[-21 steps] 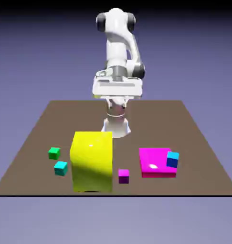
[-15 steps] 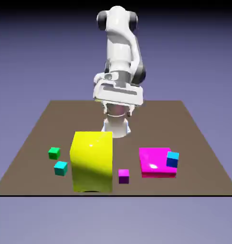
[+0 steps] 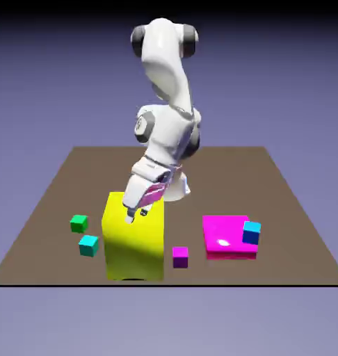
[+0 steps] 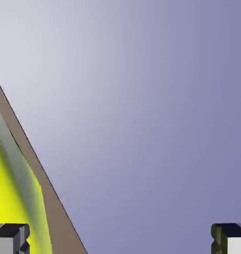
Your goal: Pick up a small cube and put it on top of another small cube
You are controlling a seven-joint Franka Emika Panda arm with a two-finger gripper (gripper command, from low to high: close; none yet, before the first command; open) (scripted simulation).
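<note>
The small green cube (image 3: 78, 223) rests on the table at the exterior view's left, beside a tall yellow block (image 3: 133, 240). At the right, the small blue cube (image 3: 252, 232) with a lighter top stands on the right edge of a flat magenta slab (image 3: 226, 236). My gripper (image 3: 137, 214) hangs tilted over the yellow block's top, open and holding nothing, well to the right of the green cube. In the hand view the gripper (image 4: 120, 240) shows its two fingertips (image 4: 11, 239) far apart at the bottom edge, with mostly backdrop between them; neither cube appears there.
A teal cube (image 3: 88, 245) lies just in front of the green one. A small magenta cube (image 3: 180, 256) sits between the yellow block and the slab. The hand view catches the yellow block (image 4: 13, 198) and the table edge (image 4: 48, 198) at its left.
The arm has bent down and swung toward the exterior view's left. The hand dropped from high above the table's middle to just over the yellow block and now tilts. The jaws stayed open.
</note>
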